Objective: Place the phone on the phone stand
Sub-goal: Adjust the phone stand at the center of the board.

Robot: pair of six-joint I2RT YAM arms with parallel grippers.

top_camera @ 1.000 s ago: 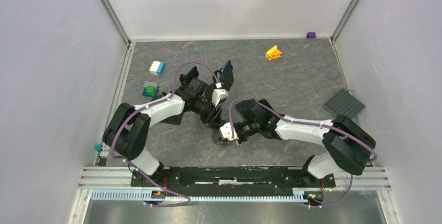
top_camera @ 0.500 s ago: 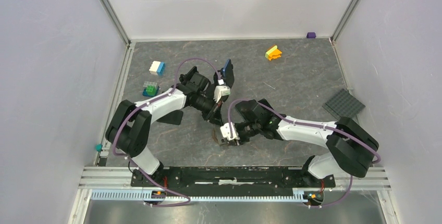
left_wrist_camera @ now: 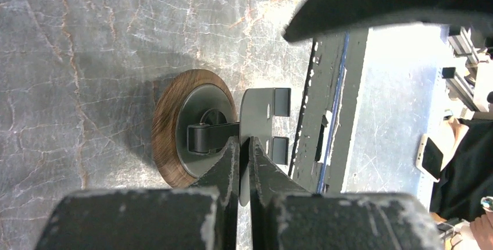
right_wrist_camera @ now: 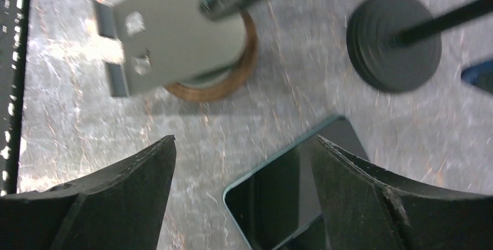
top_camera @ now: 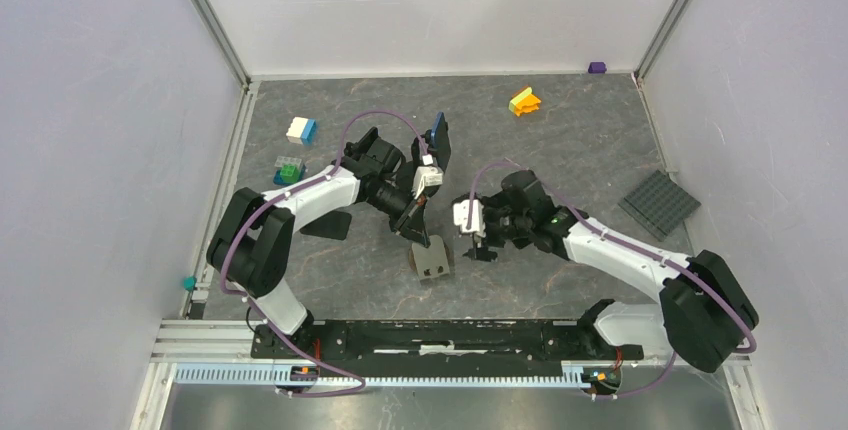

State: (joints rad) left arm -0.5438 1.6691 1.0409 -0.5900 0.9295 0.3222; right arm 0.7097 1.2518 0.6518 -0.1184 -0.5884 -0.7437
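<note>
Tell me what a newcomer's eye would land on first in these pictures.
The left gripper is pinched shut on the metal plate of the phone stand, which has a round wooden foot and sits mid-table toward the near edge. Right beside it, the right gripper hangs wide open over the phone, which lies flat and unheld on the table.

table: dark grey stone pattern, white and rust veins. phone stand: brown woodgrain ring, dark grey disc, light grey plate. phone: black glass, teal edge. I see a yellow-orange block, white-blue block, green-blue block, purple block. my left fingers: black, scuffed grey.
</note>
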